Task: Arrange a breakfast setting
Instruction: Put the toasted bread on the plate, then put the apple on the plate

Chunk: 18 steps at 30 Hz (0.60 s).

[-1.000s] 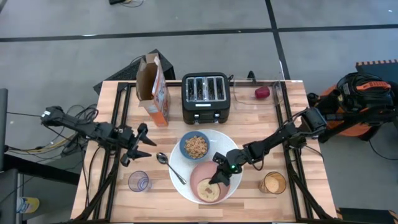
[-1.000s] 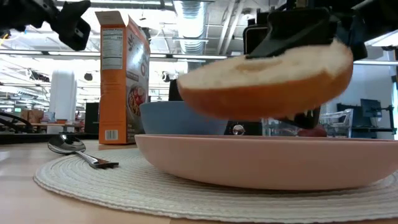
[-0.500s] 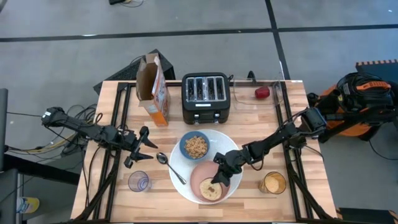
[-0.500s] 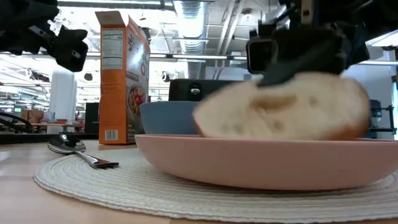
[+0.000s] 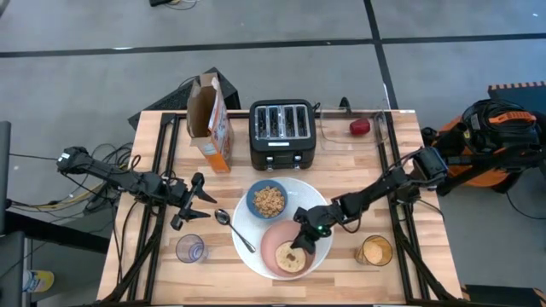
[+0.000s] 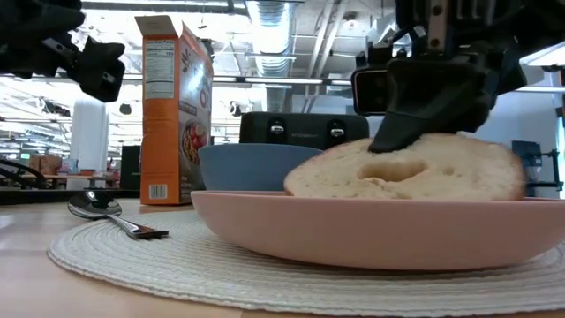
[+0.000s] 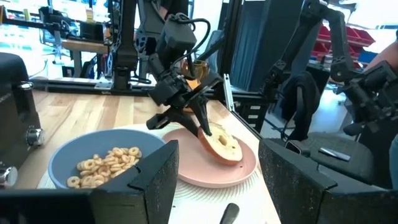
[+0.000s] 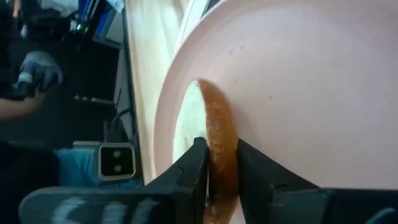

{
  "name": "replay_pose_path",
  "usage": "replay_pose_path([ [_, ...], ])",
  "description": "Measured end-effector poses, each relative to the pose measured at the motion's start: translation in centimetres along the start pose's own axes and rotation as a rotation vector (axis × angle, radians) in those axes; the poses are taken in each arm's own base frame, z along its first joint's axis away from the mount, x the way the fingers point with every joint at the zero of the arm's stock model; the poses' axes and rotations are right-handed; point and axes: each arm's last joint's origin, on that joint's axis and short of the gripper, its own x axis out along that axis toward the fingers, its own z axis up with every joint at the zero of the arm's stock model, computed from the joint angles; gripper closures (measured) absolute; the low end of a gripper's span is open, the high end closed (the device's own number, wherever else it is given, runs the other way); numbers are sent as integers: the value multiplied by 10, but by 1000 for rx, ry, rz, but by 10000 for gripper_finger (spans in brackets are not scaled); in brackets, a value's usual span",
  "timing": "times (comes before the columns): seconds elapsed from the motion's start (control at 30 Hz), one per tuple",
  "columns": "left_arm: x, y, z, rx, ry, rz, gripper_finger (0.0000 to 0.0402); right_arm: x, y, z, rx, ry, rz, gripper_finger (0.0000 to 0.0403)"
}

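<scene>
A large round white woven mat [image 5: 317,205] carries a small blue bowl [image 5: 252,194] of brown cereal [image 5: 270,201], a small pink plate [image 5: 271,247] and a metal spoon [image 5: 234,228]. My right gripper [image 5: 300,246] is shut on a bagel half [image 5: 293,260] over the pink plate. The bagel half also shows in the low view [image 6: 406,172] and the left wrist view [image 7: 222,144]. My left gripper [image 5: 193,201] is open and empty, left of the spoon. A red fruit [image 5: 360,127] lies in a clear tray at the far right. My right gripper pinches the bagel half at its rim [image 8: 219,152] between its two fingers, one on the pale cut face, one on the brown crust. The fingers slant down from the table's far right. The bagel half is tilted, its lower edge on the pink plate [image 7: 236,167].
A black four-slot toaster [image 5: 283,135] and an open cereal box [image 5: 210,124] stand at the far side. An empty glass [image 5: 190,249] stands near left of the mat. A glass of orange drink [image 5: 374,251] stands near right, close to my right arm.
My right gripper has gone down with the bagel half. The bagel half was level and clear above the pink plate; now it is tipped, with its lower edge on the plate. My left gripper has gone a little toward the mat and down.
</scene>
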Motion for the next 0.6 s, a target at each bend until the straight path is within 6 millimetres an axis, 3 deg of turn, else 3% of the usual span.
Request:
replay_pose_path([
  [0.4,-1,6,-9,-94,69,167,194,-1,-4,7,45,-34,-16,214],
  [0.6,0,4,-6,19,49,130,194,-1,-1,4,53,-29,-3,191],
])
